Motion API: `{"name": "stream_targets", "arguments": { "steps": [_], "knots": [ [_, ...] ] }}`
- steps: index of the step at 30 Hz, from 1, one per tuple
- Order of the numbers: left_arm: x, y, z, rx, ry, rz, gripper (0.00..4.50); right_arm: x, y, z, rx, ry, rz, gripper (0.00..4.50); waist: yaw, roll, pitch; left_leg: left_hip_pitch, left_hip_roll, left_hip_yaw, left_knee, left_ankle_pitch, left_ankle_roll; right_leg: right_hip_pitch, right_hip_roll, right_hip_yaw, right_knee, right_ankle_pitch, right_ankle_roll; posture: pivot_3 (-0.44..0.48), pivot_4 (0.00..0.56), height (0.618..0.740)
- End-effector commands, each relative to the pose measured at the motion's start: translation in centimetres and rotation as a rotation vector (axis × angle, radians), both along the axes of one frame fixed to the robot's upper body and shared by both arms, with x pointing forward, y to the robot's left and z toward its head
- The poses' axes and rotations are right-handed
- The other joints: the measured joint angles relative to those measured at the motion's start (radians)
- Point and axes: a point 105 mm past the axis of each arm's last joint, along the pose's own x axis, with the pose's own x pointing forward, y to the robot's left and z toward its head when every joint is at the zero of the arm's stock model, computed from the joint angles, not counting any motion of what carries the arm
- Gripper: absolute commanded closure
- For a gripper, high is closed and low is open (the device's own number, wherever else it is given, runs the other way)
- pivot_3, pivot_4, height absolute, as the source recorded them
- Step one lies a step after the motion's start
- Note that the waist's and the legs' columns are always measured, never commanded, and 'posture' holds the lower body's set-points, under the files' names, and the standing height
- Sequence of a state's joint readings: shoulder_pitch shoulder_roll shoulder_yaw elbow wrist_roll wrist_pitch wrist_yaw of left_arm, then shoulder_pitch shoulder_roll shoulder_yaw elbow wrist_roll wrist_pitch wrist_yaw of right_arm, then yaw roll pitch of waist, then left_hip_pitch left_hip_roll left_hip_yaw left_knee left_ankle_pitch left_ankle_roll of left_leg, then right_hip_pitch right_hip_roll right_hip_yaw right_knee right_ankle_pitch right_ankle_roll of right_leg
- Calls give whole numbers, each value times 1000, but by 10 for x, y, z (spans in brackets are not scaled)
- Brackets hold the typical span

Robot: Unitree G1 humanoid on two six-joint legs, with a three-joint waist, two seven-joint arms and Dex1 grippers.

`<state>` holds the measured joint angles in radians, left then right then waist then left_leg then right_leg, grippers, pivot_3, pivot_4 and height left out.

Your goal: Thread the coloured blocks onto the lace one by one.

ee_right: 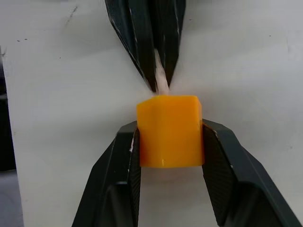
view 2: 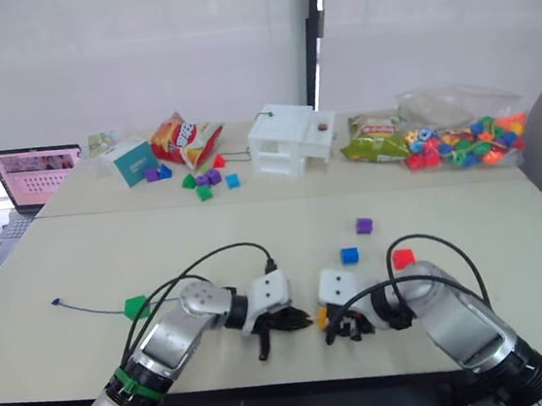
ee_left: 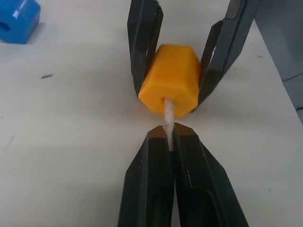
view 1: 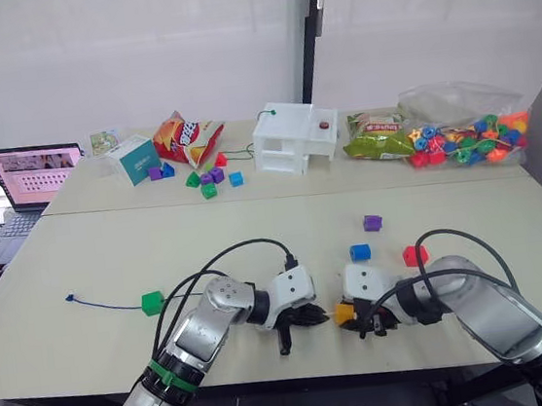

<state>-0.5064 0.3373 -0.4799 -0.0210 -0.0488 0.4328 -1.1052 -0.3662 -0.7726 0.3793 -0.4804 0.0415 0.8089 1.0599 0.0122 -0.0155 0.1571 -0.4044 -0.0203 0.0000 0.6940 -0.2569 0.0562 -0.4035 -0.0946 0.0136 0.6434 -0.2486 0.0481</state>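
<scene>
My right gripper (ee_right: 169,132) is shut on the yellow block (ee_right: 169,131), a hexagon bead, near the table's front edge. My left gripper (ee_left: 169,135) is shut on the lace's pale tip (ee_left: 167,113), which enters the hole in the yellow block (ee_left: 173,78). The two grippers meet tip to tip at the front of the table (view 1: 328,314). The dark-blue lace (view 1: 106,304) trails left across the table to the green block (view 1: 152,303). The blue block (view 1: 360,252), the red block (view 1: 414,255) and the purple block (view 1: 372,222) lie loose just beyond my right gripper.
On the far table stand a white box (view 1: 295,137), a teal box (view 1: 136,160), snack bags (view 1: 185,137), a cluster of small blocks (view 1: 208,179) and a clear bag of beads (view 1: 464,137). A laptop (view 1: 33,176) sits at the far left.
</scene>
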Motion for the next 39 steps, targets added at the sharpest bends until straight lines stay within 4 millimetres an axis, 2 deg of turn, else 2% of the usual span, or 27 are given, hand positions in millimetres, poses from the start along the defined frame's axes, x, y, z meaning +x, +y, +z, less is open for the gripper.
{"name": "stream_targets", "arguments": {
  "steps": [1, 7, 12, 16, 20, 23, 26, 28, 32, 37, 39],
  "knots": [
    [-15, -23, 19, -74, -45, -125, 4500, -11, 14, -5, 24, 21, 67, 3216, -1, 0, 0, 0, 0, 0, 0, 0, 0, 0, 0, 0, 0, 0, 0, 0, 150, 740],
    [-14, -23, 24, -74, -62, -134, 4500, -9, 15, -7, 28, 16, 65, 3216, -1, 0, 0, -1, 0, 0, 0, 0, 0, -1, 0, 0, -1, 0, 0, 0, 150, 740],
    [-10, -24, 17, -58, -63, -115, 4500, -7, 16, -6, 33, 8, 63, 3216, -1, 0, 0, 0, 0, 0, 0, 0, 0, 0, 0, 0, -1, 0, 0, 0, 150, 740],
    [-9, -18, 25, -87, -48, -113, 3172, -7, 12, -9, 23, 15, 49, 3216, -1, 0, 0, 0, 0, 0, 0, 0, 0, 0, 0, 0, -1, 0, 0, 0, 150, 740],
    [-10, 5, 31, -93, -22, -113, 1887, -8, 9, -10, 23, 21, 36, 3216, -4, 0, 0, 0, 1, 0, 0, 0, 0, -1, 0, 0, 0, 0, 0, 0, 150, 740],
    [-9, 21, 31, -90, -16, -110, 1887, -8, 8, -10, 25, 21, 30, 3216, -8, 0, 0, 0, 1, 0, -1, 0, 0, -1, 1, 0, 0, 0, -1, 0, 150, 740],
    [-1, 42, 17, -31, -53, -82, 1887, -8, 7, -9, 28, 20, 24, 3216, -10, 0, 0, 0, 1, 0, -1, 0, 0, -1, 1, 0, -1, 0, -1, 0, 150, 740],
    [7, 50, 11, -6, -83, -54, 1887, -8, 6, -9, 30, 21, 21, 3216, -8, 0, 0, 0, 1, 0, -2, 0, 0, -1, 0, 0, -1, 0, -1, 0, 150, 740],
    [16, 52, 9, -27, -115, -22, 1887, -9, 6, -8, 34, 22, 18, 3216, -3, 0, 0, 0, 1, 0, -1, 0, 0, -1, 0, 0, -1, 0, -1, 0, 150, 740],
    [13, 55, -3, 8, -133, -55, 1887, -10, 7, -9, 35, 25, 19, 3216, -2, 0, 0, 0, 0, 0, -1, 0, 0, -1, -1, 0, -1, 0, -1, 0, 150, 740],
    [8, 57, -10, 25, -108, -77, 2435, -10, 7, -8, 37, 25, 19, 3216, -2, 0, 0, 0, 0, 0, -1, 0, 0, -1, -1, 0, -1, 0, -1, 0, 150, 740]
  ]
}}
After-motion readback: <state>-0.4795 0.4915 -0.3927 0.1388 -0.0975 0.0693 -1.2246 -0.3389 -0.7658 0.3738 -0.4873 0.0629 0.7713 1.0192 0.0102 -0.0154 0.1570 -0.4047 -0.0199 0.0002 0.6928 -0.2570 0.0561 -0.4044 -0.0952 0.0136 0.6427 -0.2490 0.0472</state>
